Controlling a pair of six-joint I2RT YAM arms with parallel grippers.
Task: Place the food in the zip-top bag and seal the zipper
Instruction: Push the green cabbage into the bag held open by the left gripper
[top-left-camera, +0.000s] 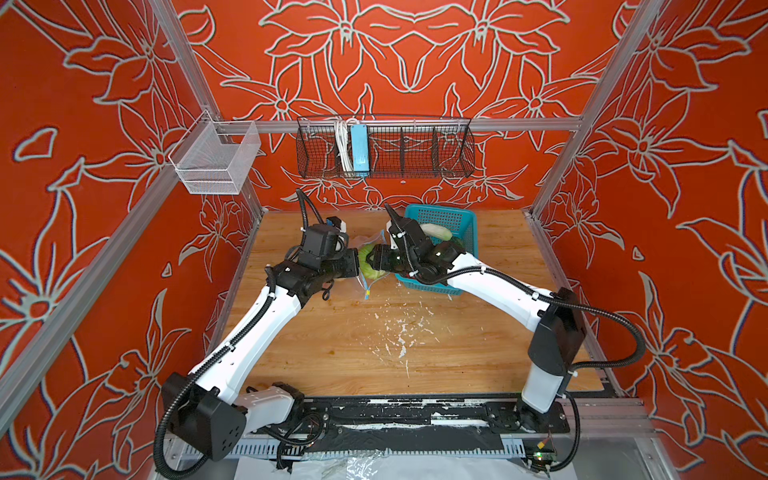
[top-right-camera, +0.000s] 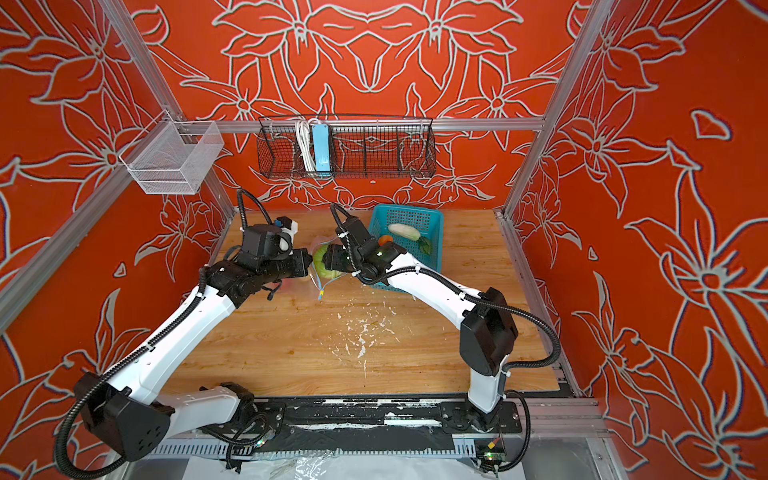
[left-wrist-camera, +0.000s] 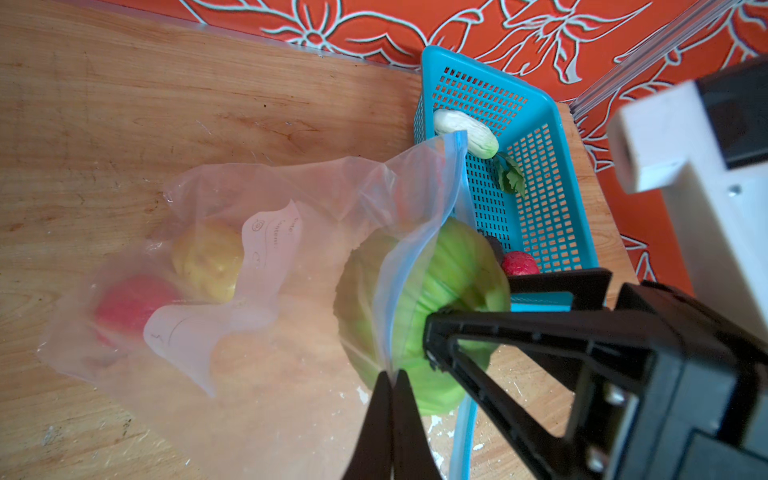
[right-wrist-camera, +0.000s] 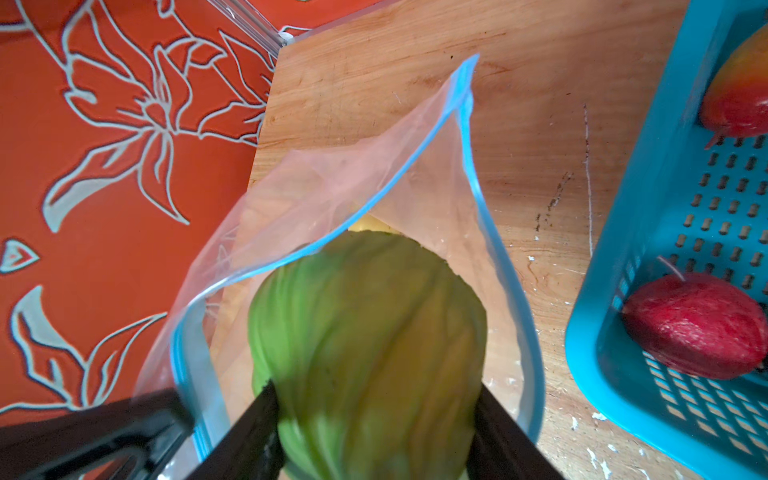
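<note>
My left tool (left-wrist-camera: 392, 384) is clenched on the blue-edged mouth of the clear crinkly plastic bag (left-wrist-camera: 316, 187), which lies on the wooden desk (left-wrist-camera: 124, 104). My right tool (right-wrist-camera: 374, 419) grasps the green plastic cabbage (right-wrist-camera: 365, 316), partway inside that mouth.

A robot lab cell (printed red walls (top-left-camera: 62, 208)): aluminium frame (top-left-camera: 519, 124), wooden bench (top-left-camera: 332, 353), mounted arms (top-left-camera: 257, 328).

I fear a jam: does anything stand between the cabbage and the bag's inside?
Nothing visible blocks it. The left gripper holds the zip-top bag open, and the cabbage, in the right gripper, sits partly between the zipper lips.
</note>
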